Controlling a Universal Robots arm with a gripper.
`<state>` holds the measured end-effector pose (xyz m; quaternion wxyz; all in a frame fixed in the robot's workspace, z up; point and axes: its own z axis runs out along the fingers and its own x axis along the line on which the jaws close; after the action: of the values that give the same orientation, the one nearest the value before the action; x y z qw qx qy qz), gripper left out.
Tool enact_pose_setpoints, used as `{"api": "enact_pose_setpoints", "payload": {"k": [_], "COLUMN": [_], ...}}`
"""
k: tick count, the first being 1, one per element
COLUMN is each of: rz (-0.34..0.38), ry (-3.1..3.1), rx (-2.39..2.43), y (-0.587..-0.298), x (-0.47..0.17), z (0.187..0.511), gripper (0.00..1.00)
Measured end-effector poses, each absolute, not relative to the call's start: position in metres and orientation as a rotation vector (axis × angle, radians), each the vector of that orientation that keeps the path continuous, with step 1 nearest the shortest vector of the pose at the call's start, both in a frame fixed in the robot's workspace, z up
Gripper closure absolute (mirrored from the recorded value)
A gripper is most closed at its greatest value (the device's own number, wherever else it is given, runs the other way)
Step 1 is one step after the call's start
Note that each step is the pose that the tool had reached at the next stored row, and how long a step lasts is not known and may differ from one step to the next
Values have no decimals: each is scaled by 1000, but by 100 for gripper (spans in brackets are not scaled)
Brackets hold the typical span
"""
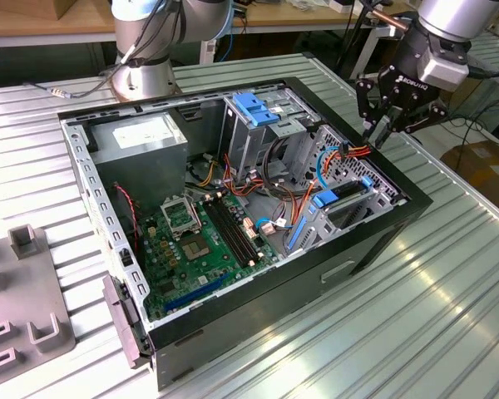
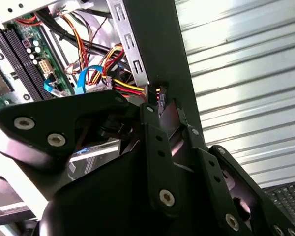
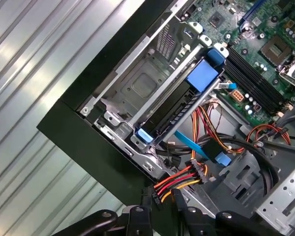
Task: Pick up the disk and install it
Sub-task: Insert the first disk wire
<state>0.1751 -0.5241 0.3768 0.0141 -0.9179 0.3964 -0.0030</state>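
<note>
Over the rim of an open black computer case [image 1: 274, 307], toward the exterior view's right, my jaws [image 1: 395, 126] hang apart with nothing between them. The case lies on its side on a ribbed metal surface [image 1: 449, 316]. Close by me, in the first wrist view, a bundle of red, orange and yellow wires [image 3: 174, 181] runs to a black plug, and a flat blue data cable [image 3: 194, 145] crosses just beyond it. Both lie between my jaws and the disk [image 3: 177, 103]. The disk sits in a metal drive cage [image 3: 137, 83] in the case's corner, standing on its edge with that dark narrow edge facing up. Its long axis runs from the case's outer wall toward the motherboard [image 1: 200, 241], with a blue frame piece at each end. Farther off are a grey power supply box [image 1: 141, 141], a blue-handled cage [image 1: 258, 108], and, outside the case at the exterior view's left, a grey fixture [image 1: 25, 291].
</note>
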Motion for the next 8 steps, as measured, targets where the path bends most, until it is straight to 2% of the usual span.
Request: {"api": "enact_pose_setpoints", "payload": {"k": [8], "rz": [-27], "ry": [1075], "rx": [-2919], "y": [-524], "x": [175], "z": [371], "gripper": [70]}}
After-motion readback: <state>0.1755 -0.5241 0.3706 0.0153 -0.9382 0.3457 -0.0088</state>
